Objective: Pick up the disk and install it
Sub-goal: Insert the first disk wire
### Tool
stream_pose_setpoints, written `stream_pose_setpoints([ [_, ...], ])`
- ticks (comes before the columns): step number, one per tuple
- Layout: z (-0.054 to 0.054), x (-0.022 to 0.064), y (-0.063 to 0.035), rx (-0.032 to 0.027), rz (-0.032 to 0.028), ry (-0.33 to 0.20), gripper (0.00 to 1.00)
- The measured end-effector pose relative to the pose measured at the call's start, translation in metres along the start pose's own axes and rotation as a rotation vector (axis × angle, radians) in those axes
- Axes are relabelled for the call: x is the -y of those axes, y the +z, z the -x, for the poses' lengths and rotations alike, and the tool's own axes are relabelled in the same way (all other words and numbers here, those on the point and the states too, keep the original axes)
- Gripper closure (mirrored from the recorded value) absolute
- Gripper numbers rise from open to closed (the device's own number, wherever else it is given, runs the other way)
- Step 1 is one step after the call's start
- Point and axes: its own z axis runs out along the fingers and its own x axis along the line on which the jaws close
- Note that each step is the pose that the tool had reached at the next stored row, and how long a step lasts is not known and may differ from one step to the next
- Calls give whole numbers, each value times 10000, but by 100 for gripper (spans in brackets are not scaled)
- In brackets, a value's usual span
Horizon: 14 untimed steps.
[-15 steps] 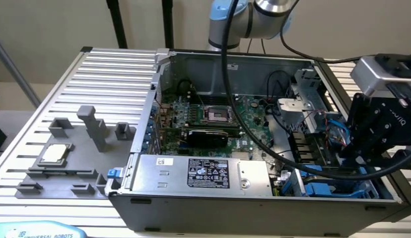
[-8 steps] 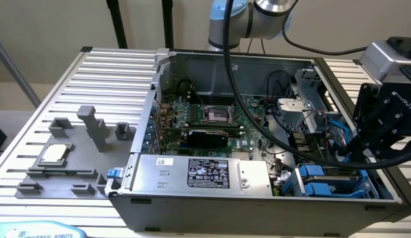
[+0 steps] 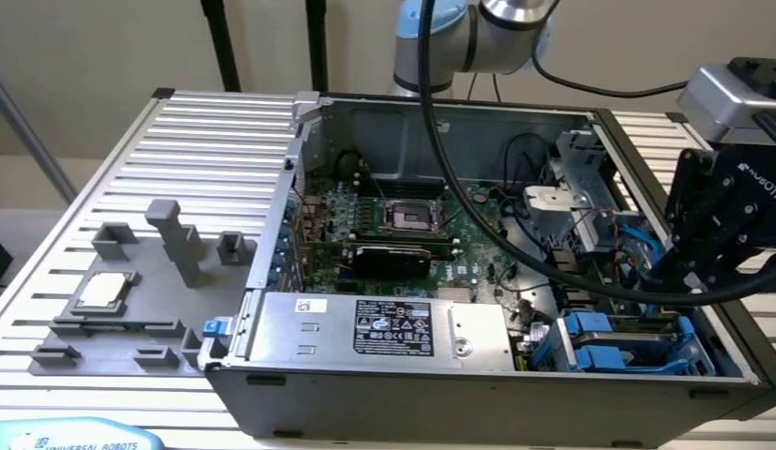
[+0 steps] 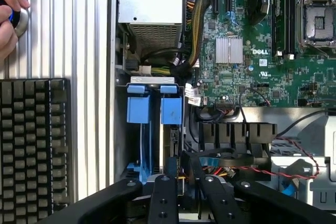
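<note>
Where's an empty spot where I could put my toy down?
The ribbed table is bare beyond the grey fixture, on the exterior view's left of the computer case. Inside the case is crowded with cables.

The arm [image 3: 507, 33] is showing a rounded silver-grey joint with a pale blue cap, and a thick black cable [image 3: 429, 94] is trailing from it in a long loop. The gripper [image 3: 679, 274] is wearing matte black with white ROBOTIQ lettering beneath a grey boxy housing [image 3: 728, 98], its black bars [image 4: 161, 200] carrying round pins.
</note>
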Motion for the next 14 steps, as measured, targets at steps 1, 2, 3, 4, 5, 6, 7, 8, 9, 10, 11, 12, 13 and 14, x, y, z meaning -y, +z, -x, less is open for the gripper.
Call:
stream_pose_setpoints([
  [1, 10, -8, 1, 1, 0, 0, 76],
  [2, 22, -18, 2, 1, 0, 0, 76],
  [3, 32, -27, 3, 0, 0, 0, 76],
  [4, 41, -38, 5, 0, -1, 1, 76],
  [5, 48, -47, 6, -3, -1, 0, 76],
  [6, 52, -56, 10, -9, -1, 1, 76],
  [7, 55, -65, 15, -23, -1, 2, 76],
  [8, 57, -73, 21, -47, -1, 4, 76],
  [9, 58, -81, 29, -76, -2, 6, 76],
  [10, 60, -87, 38, -100, -3, 7, 76],
  [11, 61, -92, 48, -117, -3, 8, 76],
  [12, 63, -95, 57, -134, -4, 10, 76],
  [13, 66, -96, 62, -148, -4, 9, 76],
  [14, 68, -96, 67, -158, -4, 9, 76],
])
